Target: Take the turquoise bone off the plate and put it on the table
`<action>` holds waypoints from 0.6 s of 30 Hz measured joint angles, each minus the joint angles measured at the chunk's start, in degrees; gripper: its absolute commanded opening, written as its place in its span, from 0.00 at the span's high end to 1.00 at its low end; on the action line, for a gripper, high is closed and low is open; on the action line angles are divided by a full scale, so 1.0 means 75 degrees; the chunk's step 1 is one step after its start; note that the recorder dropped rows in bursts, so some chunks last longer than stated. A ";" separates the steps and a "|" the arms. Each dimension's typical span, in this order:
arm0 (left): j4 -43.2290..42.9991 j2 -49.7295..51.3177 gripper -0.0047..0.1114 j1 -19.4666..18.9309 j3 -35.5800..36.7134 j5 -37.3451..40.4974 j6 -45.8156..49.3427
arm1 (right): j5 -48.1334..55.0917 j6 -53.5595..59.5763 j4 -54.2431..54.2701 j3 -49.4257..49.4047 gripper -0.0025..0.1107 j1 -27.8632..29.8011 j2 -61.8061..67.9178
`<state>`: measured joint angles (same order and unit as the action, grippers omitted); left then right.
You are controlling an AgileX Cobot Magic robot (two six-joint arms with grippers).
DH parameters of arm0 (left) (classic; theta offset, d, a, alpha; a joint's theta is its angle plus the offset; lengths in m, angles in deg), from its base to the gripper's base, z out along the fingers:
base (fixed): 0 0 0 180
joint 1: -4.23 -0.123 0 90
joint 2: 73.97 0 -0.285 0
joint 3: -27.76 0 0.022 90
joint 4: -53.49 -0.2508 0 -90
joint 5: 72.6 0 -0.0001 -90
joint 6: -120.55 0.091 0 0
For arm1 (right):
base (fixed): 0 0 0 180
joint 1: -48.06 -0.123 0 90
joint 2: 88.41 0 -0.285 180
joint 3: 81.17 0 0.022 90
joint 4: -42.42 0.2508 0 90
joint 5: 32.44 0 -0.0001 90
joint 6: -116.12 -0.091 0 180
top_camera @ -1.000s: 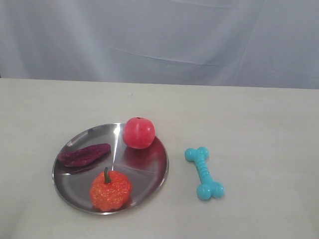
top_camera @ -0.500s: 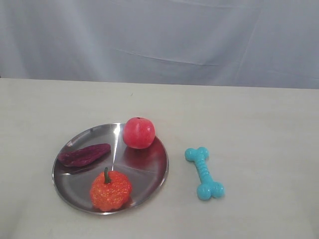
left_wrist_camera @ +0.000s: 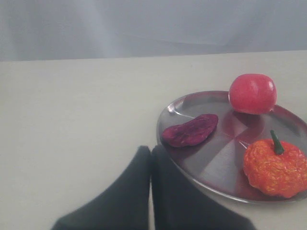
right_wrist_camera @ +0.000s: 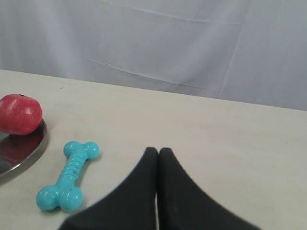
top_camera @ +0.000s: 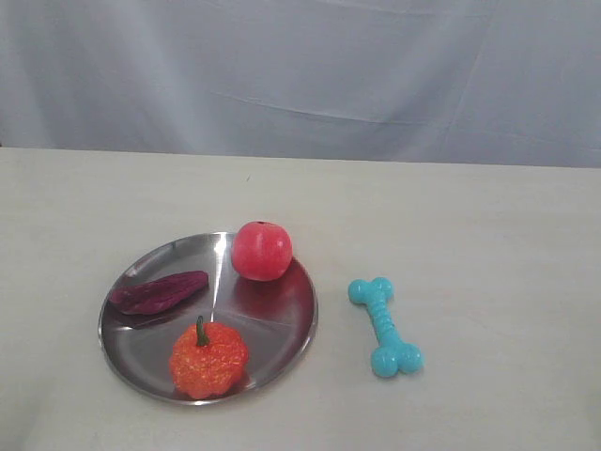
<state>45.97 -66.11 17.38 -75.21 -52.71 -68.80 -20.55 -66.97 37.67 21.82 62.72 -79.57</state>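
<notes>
The turquoise bone [top_camera: 385,327] [right_wrist_camera: 68,176] lies flat on the cream table [top_camera: 470,244], a little to the right of the plate and clear of its rim. The round silver plate [top_camera: 272,319] [left_wrist_camera: 216,167] carries a red apple, a purple sweet potato and an orange pumpkin. Neither arm shows in the exterior view. My left gripper [left_wrist_camera: 151,149] is shut and empty, with its tips high above the table. My right gripper [right_wrist_camera: 158,150] is shut and empty too, over bare table to one side of the bone.
On the plate sit the red apple [top_camera: 261,250], the purple sweet potato [top_camera: 158,292] and the orange pumpkin [top_camera: 208,359]. A grey-white cloth backdrop [top_camera: 300,75] hangs behind the table's far edge.
</notes>
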 measured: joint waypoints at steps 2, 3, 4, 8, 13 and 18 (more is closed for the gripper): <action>0.0000 0.0000 0.96 0.0000 0.0000 0.0000 0.0000 | 0.0221 0.0015 0.0000 0.0000 0.98 0.0000 -0.0087; 0.0000 0.0000 0.96 0.0000 0.0000 0.0000 0.0000 | 0.0343 0.0015 0.0015 0.0000 0.98 0.0000 -0.0087; 0.0000 0.0000 0.96 0.0000 0.0000 0.0000 0.0000 | 0.0481 0.0015 0.0028 0.0000 0.98 0.0000 -0.0087; 0.0000 0.0000 0.96 0.0000 0.0000 0.0000 0.0000 | 0.0823 0.0015 0.0049 0.0000 0.98 0.0000 -0.0087; 0.0000 0.0000 0.96 0.0000 0.0000 0.0000 0.0000 | 0.0968 0.0015 0.0049 0.0000 0.98 0.0000 -0.0087; 0.0000 0.0000 0.96 0.0000 0.0000 0.0000 0.0000 | 0.0968 -0.0001 0.0232 0.0000 0.98 0.0000 -0.0087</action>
<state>45.97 -66.11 17.38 -75.21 -52.71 -68.80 -13.30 -66.98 39.41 21.82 62.72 -80.22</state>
